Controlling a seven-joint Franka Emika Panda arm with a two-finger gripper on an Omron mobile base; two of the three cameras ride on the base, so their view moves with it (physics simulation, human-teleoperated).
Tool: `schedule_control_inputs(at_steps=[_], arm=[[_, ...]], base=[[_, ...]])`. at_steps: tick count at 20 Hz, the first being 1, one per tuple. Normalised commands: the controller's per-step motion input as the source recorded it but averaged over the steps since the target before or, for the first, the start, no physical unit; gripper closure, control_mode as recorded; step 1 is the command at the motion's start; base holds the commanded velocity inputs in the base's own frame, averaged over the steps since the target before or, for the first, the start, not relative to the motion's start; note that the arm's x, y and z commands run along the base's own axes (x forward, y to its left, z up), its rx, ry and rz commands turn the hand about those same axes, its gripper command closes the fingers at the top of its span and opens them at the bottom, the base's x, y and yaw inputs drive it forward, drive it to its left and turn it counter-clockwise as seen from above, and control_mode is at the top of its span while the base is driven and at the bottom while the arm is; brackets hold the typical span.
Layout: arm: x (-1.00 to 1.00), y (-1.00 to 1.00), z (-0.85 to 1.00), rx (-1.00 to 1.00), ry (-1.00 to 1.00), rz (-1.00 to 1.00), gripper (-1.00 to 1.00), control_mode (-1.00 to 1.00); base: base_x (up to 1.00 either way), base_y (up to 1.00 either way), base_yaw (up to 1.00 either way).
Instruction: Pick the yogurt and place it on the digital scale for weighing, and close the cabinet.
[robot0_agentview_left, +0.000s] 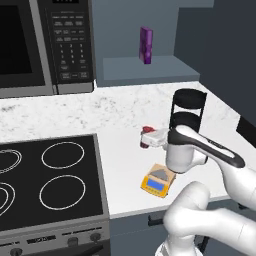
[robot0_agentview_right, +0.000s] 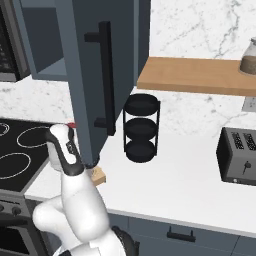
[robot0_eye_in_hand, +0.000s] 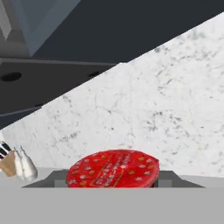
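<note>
Yogurt (robot0_agentview_left: 146, 137) sits tight in my closed gripper (robot0_agentview_left: 150, 138), up off the counter (robot0_agentview_left: 120, 150) and near the scale (robot0_agentview_left: 157, 181), so I can set it there, and the cabinet (robot0_agentview_right: 92, 75) is open.

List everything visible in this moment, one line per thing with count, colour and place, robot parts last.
yogurt: one, dark red, held above the counter, left of the scale.
digital scale: one, orange-yellow with blue display, on the counter's front edge.
cabinet: one, slate blue-grey, door open, black bar handle.
purple box: one, on the open cabinet's shelf.
round rack: one, black, three tiers, on the counter.
microwave: one, black, above the stove.
stove: one, black, left of the counter.
toaster: one, dark, counter's right end.
wooden shelf: one, on the wall, a jar on it.
end effector: one, shut on the yogurt.
</note>
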Motion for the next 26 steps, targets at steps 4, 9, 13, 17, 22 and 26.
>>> schedule_control_inputs(at_steps=[4, 9, 13, 17, 22, 26], arm=[[-0.23, -0.37, -0.02, -0.01, 0.08, 0.11, 1.0, -1.0], [-0.27, -0.4, -0.03, -0.07, 0.0, 0.07, 1.0, -1.0], [-0.24, -0.67, 0.0, -0.12, 0.02, 0.07, 1.0, -1.0], [0.0, -0.69, 0.17, -0.01, 0.29, 0.04, 1.0, -1.0], [0.0, -0.77, 0.27, 0.04, 0.27, 0.02, 1.0, -1.0], [0.0, -0.98, -0.01, 0.01, 0.23, 0.08, 1.0, -1.0]], base=[[0.0, 0.0, 0.0], [0.0, 0.0, 0.0], [0.0, 0.0, 0.0], [0.0, 0.0, 0.0], [0.0, 0.0, 0.0], [0.0, 0.0, 0.0]])
